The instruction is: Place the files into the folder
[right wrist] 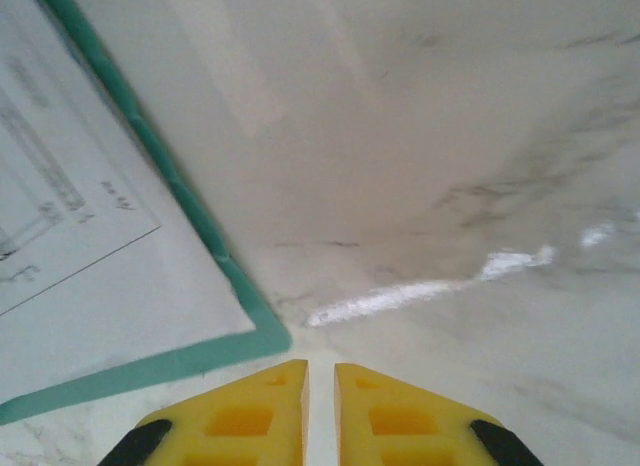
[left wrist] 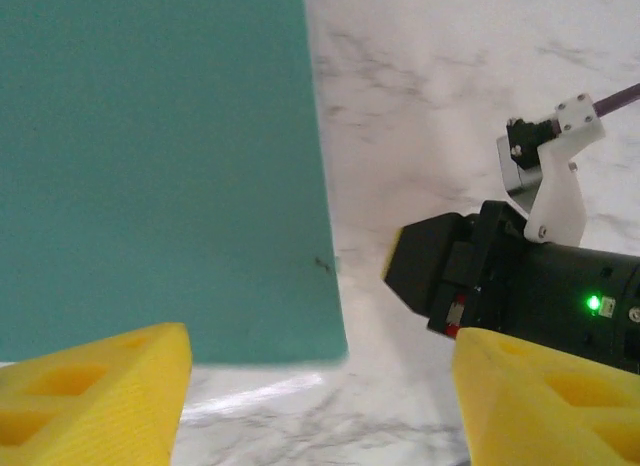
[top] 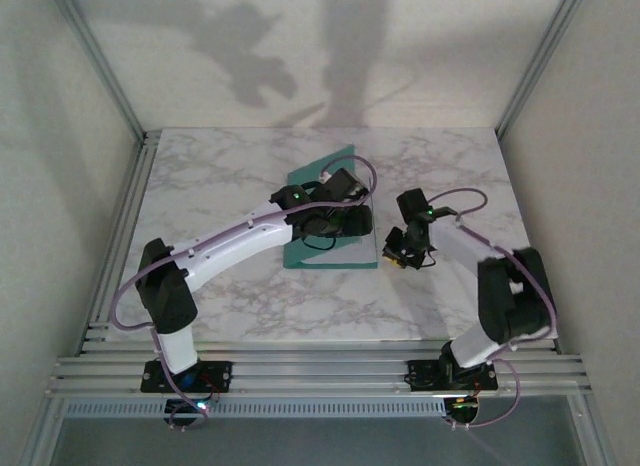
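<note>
Right pincer [right wrist: 320,371], marble table [right wrist: 450,136], white walls [top: 300,46]

We log a white marble-patterned table [top: 240,296] with grey veining. Aluminium rails [top: 320,369] run along its near edge and left side. Pale walls [top: 60,136] enclose it, and dark shadows [top: 250,61] lie on the back wall.
</note>
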Available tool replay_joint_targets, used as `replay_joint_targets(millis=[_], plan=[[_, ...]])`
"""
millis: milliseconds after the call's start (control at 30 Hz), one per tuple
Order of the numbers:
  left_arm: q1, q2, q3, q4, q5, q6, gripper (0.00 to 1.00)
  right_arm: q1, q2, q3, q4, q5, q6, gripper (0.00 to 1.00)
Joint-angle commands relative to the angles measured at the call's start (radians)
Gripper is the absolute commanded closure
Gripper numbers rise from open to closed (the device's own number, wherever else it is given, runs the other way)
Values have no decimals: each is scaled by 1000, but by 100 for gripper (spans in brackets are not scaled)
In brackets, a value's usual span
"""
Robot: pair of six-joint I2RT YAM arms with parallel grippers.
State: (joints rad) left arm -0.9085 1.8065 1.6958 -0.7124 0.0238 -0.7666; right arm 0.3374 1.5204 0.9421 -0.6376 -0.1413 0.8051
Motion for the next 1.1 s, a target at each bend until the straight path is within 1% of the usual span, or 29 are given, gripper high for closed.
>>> replay_joint_targets(millis=[0,33,67,100,133,167,233,300,367,400,433,467,533,567,633,700,767,833,900,967,1000,1033,1067], plan=[[9,-7,-13,157,112,-13,23,2,-141,-2,-167,202,42,85],[16,-11,-20,164,114,-17,20,2,-175,1,-189,231,42,85],[28,-22,-34,172,114,-24,13,3,-216,5,-214,251,43,84],[43,-39,-55,182,114,-32,9,3,-256,11,-240,263,41,83],[57,-58,-79,195,116,-39,1,3,-284,17,-254,261,35,81],[75,-82,-110,213,113,-48,0,3,-320,21,-253,242,21,77],[113,-139,-182,248,113,-71,0,3,-382,13,-199,133,-28,66],[165,-198,-268,291,135,-94,0,4,-456,-25,-49,-73,-85,57],[209,-255,-336,314,132,-109,0,12,-512,-40,29,-188,-106,49],[235,-287,-369,320,121,-114,1,12,-533,-35,26,-212,-114,31],[256,-315,-398,322,107,-115,1,13,-545,-28,7,-218,-124,4],[282,-353,-434,328,92,-116,1,12,-556,-16,-28,-210,-134,1],[326,-427,-495,335,46,-110,1,12,-584,-6,-71,-180,-156,1],[347,-464,-519,324,4,-104,1,12,-610,-11,-75,-173,-172,1],[367,-526,-544,283,-117,-76,0,13,-660,3,-115,-78,-191,1],[367,-588,-559,224,-303,-62,0,12,-702,44,-220,148,-172,1],[367,-638,-589,168,-480,-87,0,11,-703,88,-302,345,-133,1],[369,-690,-652,167,-611,-91,0,11,-699,99,-284,465,-142,1],[370,-751,-731,227,-662,-30,0,11,-723,35,-158,539,-202,1],[371,-824,-842,354,-704,71,0,11,-772,-104,45,635,-212,1],[371,-859,-897,407,-735,108,0,11,-793,-178,163,658,-255,1],[372,-899,-953,455,-780,129,1,12,-806,-266,286,688,-335,1],[372,-938,-1003,493,-831,160,0,11,-809,-331,368,725,-395,1]])
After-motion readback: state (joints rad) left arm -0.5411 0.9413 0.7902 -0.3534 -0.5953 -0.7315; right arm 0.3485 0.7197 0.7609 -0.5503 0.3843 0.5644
